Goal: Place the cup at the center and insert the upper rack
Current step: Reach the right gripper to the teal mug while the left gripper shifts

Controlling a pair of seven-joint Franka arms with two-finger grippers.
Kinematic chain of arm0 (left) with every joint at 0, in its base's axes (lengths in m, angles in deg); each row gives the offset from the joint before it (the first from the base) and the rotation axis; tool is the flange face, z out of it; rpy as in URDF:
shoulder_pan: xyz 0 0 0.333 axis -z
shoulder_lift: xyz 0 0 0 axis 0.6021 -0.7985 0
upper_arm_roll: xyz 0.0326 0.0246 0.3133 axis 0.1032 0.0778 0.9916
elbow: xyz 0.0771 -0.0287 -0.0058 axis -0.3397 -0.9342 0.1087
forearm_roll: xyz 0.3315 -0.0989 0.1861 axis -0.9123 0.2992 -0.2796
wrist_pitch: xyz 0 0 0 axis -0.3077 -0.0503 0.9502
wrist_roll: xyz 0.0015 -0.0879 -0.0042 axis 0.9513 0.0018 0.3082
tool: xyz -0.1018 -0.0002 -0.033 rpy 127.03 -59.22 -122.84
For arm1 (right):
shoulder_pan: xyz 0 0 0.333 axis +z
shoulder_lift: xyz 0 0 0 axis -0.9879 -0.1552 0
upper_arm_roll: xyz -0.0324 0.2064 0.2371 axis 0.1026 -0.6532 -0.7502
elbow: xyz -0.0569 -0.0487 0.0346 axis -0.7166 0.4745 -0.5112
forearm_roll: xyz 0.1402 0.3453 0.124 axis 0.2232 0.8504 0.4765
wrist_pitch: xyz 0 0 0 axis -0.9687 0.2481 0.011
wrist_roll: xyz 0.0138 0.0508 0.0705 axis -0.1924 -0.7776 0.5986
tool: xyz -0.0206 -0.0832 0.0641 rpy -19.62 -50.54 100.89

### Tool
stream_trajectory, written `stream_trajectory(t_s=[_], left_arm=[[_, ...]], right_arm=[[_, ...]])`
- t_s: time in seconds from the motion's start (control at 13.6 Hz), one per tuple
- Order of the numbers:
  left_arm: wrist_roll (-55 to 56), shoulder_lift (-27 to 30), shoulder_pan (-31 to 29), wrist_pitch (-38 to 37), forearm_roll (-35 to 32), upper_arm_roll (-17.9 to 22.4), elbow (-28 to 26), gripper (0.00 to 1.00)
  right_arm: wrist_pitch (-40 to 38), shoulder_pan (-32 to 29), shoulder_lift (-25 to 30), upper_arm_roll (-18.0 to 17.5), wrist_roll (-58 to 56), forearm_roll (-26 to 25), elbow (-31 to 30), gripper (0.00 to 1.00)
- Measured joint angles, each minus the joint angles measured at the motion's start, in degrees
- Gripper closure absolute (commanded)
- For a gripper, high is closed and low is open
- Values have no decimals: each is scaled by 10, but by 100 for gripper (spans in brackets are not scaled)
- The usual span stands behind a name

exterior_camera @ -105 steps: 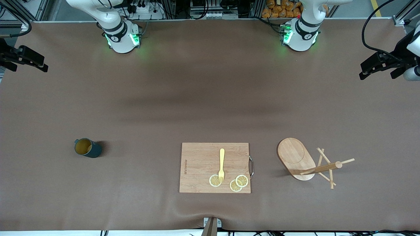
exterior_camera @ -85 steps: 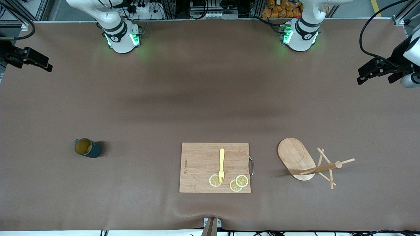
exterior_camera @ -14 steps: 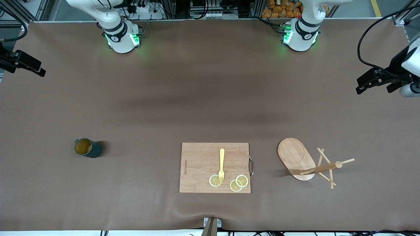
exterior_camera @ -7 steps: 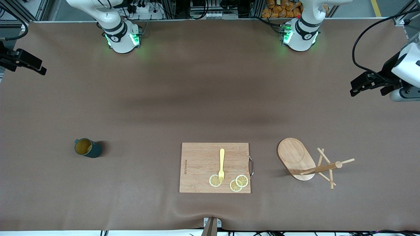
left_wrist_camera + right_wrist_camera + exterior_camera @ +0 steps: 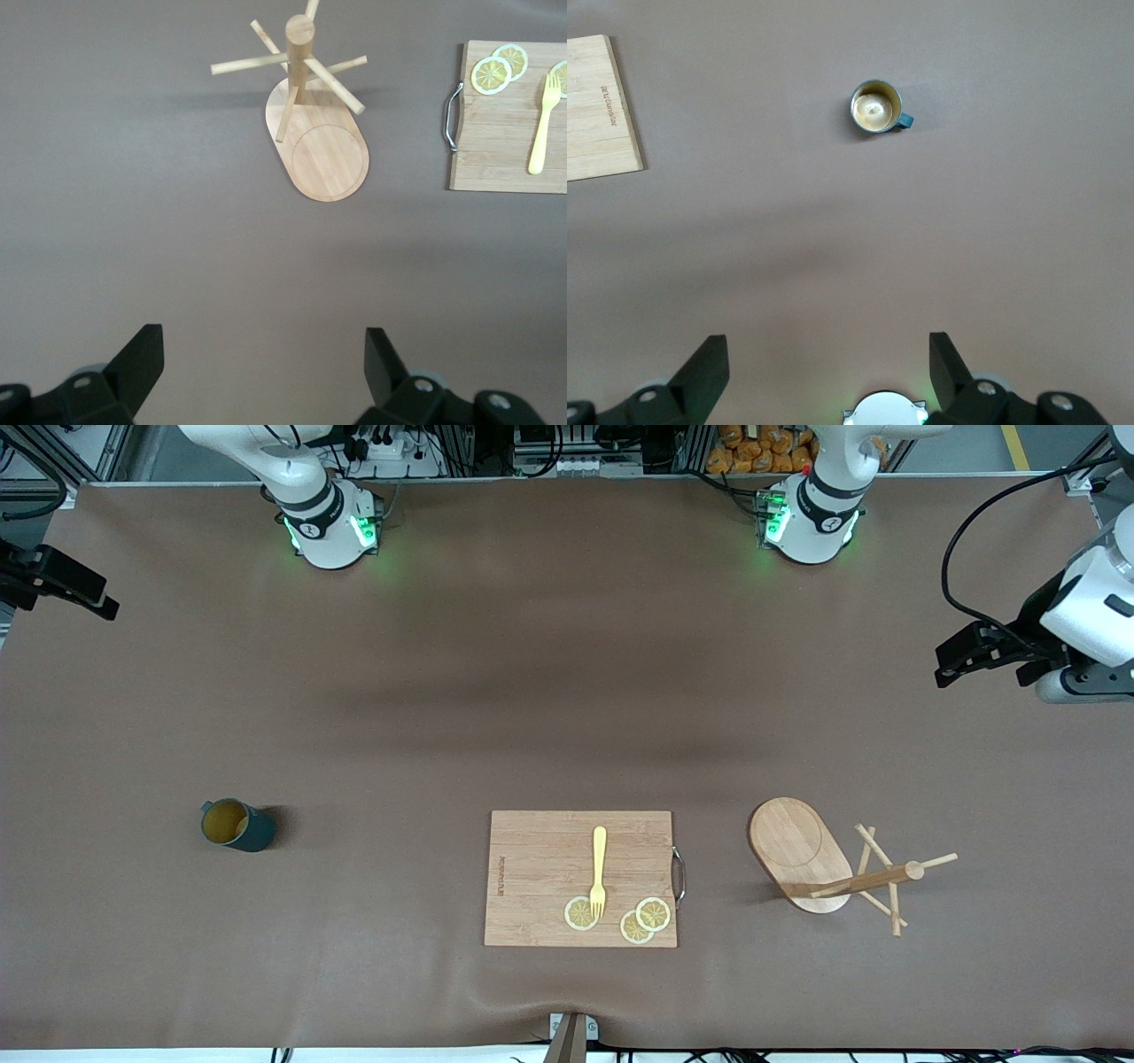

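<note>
The dark teal cup [image 5: 236,825] stands upright on the brown table toward the right arm's end; it also shows in the right wrist view [image 5: 876,108]. The wooden upper rack [image 5: 828,864] stands upright on its oval base toward the left arm's end, with its post and crossing pegs leaning in the front view; it also shows in the left wrist view [image 5: 310,115]. My left gripper [image 5: 961,660] is open, high over the table's edge, apart from the rack. My right gripper [image 5: 62,584] is open, high over the other edge, apart from the cup.
A rectangular wooden cutting board [image 5: 540,868] lies between cup and rack, bearing a yellow fork [image 5: 599,871] and three lemon slices [image 5: 636,923]. The arms' bases [image 5: 328,527] stand along the table's back edge.
My left gripper has moved inward over the table and lower in the front view, toward the rack. My right gripper has shifted only slightly at the table's edge. Cup and rack have not moved.
</note>
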Motion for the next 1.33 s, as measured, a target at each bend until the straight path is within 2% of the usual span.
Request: stream_trajectory(t_s=[0.52,1.33], left_arm=[[51,-18,8,2,0,-24,0,0],[53,-19,8,17,0,-24,1,0]], right_arm=[[-1,0,0,-1,0,0,0,0],[-31,0,1,-4,-1,0,23,0]])
